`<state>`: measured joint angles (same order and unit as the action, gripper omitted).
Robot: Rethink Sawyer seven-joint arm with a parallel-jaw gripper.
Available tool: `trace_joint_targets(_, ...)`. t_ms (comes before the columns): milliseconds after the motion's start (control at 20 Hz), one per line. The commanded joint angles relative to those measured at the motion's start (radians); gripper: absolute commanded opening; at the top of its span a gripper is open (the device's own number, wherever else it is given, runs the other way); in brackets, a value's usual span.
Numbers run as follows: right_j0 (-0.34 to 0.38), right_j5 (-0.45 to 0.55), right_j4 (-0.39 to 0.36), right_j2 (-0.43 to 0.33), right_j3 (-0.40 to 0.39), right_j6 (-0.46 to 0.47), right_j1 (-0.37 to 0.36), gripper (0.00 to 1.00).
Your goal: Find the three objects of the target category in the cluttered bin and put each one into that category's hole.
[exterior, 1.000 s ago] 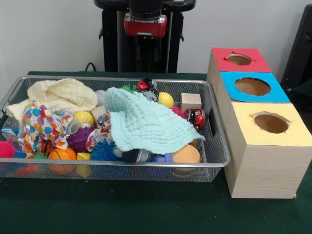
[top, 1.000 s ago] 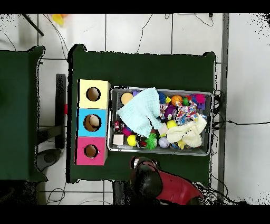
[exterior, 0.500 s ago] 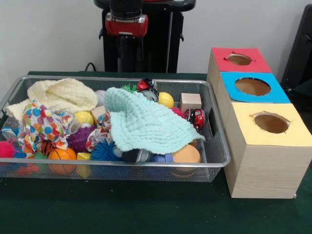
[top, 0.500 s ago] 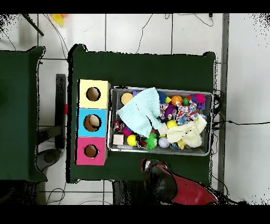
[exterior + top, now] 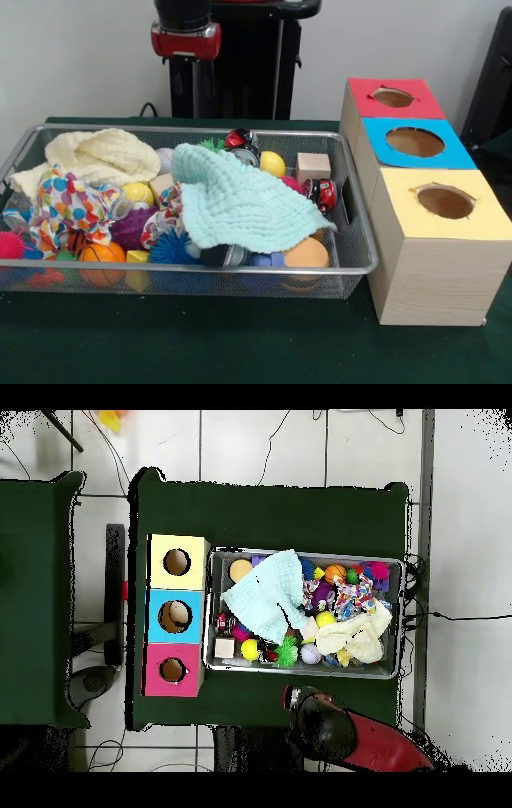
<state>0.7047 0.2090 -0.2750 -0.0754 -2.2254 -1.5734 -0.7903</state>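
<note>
Gripper [image 5: 186,40] state unclear, behind bin [image 5: 352,264]; mint cloth [image 5: 240,204] covers toys; box holes [image 5: 445,202] look empty.

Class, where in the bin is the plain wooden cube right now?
In the front view, the wooden cube sits at the wire bin's far right, right of the yellow ball, behind the red toy car.
</note>
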Motion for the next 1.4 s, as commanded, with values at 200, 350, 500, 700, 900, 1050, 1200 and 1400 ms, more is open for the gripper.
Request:
trace_joint_targets(200, 0.095, 0.169, -0.074, -0.139, 0.275, 0.096, 0.071, 1.0)
trace_joint_targets(350, 0.117, 0.178, -0.094, -0.154, 0.306, 0.104, 0.093, 1.0)
trace_joint_targets(500, 0.129, 0.215, -0.104, -0.176, 0.35, 0.124, 0.116, 1.0)
trace_joint_targets(700, 0.138, 0.259, -0.109, -0.202, 0.399, 0.139, 0.134, 1.0)
trace_joint_targets(900, 0.152, 0.305, -0.115, -0.226, 0.454, 0.16, 0.167, 1.0)
trace_joint_targets(1050, 0.165, 0.341, -0.123, -0.244, 0.504, 0.182, 0.197, 1.0)
trace_joint_targets(1200, 0.176, 0.359, -0.131, -0.256, 0.525, 0.187, 0.203, 1.0)
trace_joint_targets(1400, 0.201, 0.376, -0.149, -0.272, 0.547, 0.194, 0.218, 1.0)
